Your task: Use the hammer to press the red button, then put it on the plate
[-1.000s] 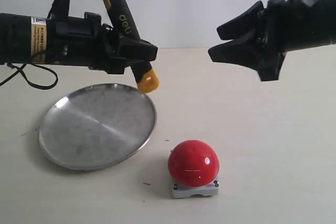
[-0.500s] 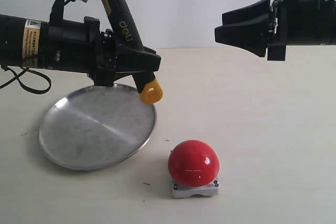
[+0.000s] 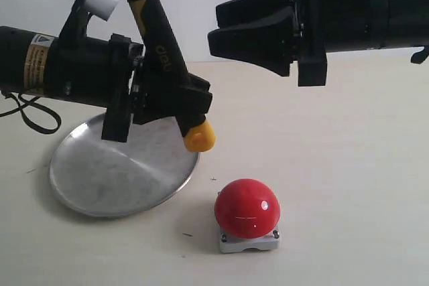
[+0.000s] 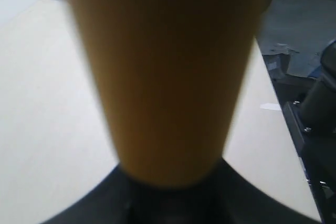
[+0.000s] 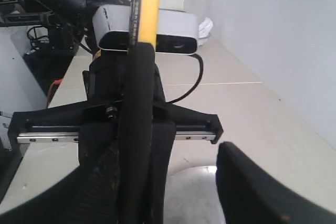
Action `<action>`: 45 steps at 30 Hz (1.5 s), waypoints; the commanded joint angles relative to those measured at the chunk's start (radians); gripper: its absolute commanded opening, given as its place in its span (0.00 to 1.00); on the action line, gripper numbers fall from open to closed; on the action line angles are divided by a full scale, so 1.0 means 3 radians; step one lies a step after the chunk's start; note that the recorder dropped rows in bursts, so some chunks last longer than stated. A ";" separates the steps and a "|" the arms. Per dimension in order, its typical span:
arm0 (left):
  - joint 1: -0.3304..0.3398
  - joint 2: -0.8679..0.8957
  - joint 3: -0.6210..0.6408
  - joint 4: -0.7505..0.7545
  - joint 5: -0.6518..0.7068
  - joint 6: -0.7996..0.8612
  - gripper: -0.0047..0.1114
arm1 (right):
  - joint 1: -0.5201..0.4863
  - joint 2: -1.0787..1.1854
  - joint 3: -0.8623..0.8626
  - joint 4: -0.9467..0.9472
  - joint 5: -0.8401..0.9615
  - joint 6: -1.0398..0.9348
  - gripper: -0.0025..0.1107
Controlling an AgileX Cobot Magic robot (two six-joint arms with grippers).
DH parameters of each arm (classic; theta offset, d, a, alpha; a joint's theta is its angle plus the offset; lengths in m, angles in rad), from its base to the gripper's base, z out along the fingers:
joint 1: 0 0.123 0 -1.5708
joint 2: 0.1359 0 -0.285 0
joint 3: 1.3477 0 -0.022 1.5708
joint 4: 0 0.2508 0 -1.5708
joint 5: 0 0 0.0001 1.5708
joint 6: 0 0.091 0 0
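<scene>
Bench (image 3: pixel 348 185): pale and matte, carrying the plate and the red button; the arms are hanging above it.
Right pincer (image 3: pixel 216 26): reaching in from the right, high over the bench and past the middle. Its two black fingers are standing apart with nothing between them, so it is released. It is pointing toward the left arm. In the right wrist view both fingers are showing dark at the lower left and lower right.
Left pincer (image 3: pixel 194 98): clenching on the hammer's black handle, low on the shaft, and hovering over the plate's far right side.
Plate (image 3: pixel 100 179): lying flat on the bench at left, with brushed steel showing and nothing resting on it.
Hammer (image 3: pixel 159 45): being held in the air, tilted, with the handle running up out of frame and the head not in view. The yellow end is hanging lowest, in line with the plate's right rim. In the left wrist view it is filling the picture as a yellow blur.
Red button (image 3: pixel 247 207): sitting on its grey base near the front of the bench, just right of the plate, below and to the right of the hammer's yellow end and well apart from it.
</scene>
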 commanded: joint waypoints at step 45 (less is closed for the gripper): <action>-0.0333 -0.0034 -0.0010 -0.0097 -0.0135 0.0358 0.04 | 0.0344 0.0023 -0.0027 0.0273 0.0027 -0.0009 0.49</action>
